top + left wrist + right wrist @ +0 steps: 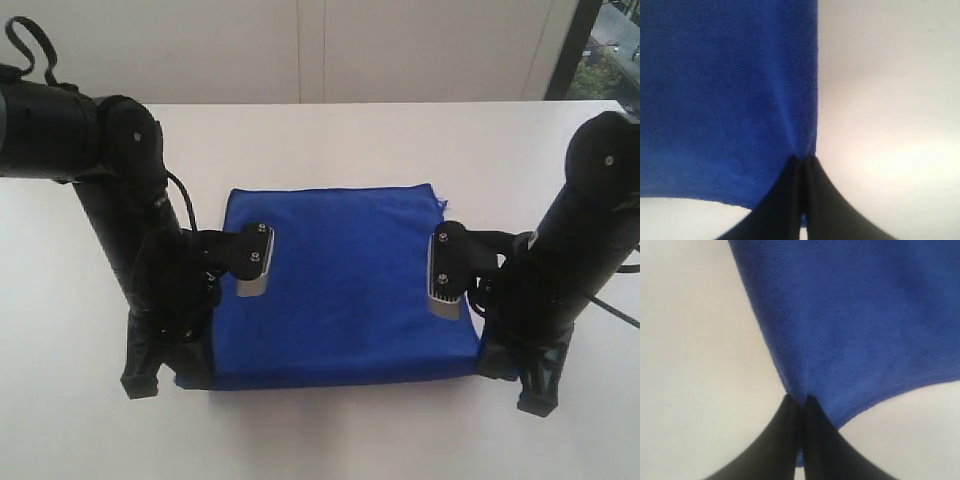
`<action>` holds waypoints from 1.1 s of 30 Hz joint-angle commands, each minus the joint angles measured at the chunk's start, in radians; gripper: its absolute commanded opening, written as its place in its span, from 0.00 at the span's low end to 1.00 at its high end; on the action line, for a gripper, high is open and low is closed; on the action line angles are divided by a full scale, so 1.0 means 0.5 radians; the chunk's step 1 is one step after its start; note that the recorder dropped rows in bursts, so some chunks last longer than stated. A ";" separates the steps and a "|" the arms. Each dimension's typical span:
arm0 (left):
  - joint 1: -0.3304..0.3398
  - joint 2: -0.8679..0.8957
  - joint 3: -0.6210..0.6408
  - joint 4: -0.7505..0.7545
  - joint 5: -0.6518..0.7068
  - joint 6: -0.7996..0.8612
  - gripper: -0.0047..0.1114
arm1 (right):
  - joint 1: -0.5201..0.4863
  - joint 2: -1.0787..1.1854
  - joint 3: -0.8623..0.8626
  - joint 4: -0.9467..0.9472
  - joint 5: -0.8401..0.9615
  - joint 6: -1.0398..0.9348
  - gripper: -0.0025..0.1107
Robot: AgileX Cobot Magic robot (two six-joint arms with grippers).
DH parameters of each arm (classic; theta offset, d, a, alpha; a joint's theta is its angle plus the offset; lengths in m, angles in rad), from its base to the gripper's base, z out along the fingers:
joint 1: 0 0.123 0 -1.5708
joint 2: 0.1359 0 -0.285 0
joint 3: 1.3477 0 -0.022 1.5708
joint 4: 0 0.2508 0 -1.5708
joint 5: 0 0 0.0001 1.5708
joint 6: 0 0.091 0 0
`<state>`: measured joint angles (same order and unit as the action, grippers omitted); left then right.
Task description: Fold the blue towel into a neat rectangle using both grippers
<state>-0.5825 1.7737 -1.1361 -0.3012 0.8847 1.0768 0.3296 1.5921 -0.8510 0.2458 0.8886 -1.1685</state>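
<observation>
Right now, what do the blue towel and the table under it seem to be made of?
The blue towel looks like soft microfibre or terry cloth: the wrist views show a fine, fuzzy, matte weave. The table seems smooth white laminate or painted board, faintly glossy, since light reflects softly from it.

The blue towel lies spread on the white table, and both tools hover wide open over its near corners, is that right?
The tools are not open: the left tool and the right tool are each pinched shut on the blue towel at its near corners, as the two wrist views show. Only the towel's far part lies on the white table.
</observation>
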 commanded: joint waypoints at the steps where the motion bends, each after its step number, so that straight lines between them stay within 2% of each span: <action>1: 0.002 -0.166 0.013 0.021 0.134 -0.021 0.04 | 0.002 -0.205 0.008 -0.008 -0.008 -0.011 0.02; 5: 0.002 -0.224 -0.145 0.141 -0.066 -0.256 0.04 | 0.002 -0.317 -0.028 -0.021 -0.266 0.073 0.02; 9: 0.005 -0.216 -0.333 0.341 -0.296 -0.525 0.04 | 0.002 -0.234 -0.158 -0.045 -0.520 0.263 0.02; 15: 0.027 -0.092 -0.406 0.394 -0.688 -0.629 0.04 | -0.002 0.031 -0.419 -0.134 -0.719 0.470 0.02; 23: 0.151 0.091 -0.548 0.407 -0.879 -0.637 0.04 | -0.032 0.236 -0.638 -0.328 -0.764 0.653 0.02; 26: 0.210 0.137 -0.546 0.399 -1.050 -0.633 0.04 | -0.078 0.342 -0.721 -0.341 -0.777 0.677 0.02; 30: 0.211 0.201 -0.546 0.399 -1.112 -0.560 0.04 | -0.083 0.451 -0.746 -0.341 -0.908 0.677 0.02; 33: 0.242 0.268 -0.546 0.399 -1.282 -0.579 0.04 | -0.083 0.552 -0.746 -0.341 -1.074 0.684 0.02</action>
<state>-0.4749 1.8951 -1.4041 -0.0917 0.2804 0.7890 0.2960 1.8482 -1.2162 0.0805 0.4103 -0.8331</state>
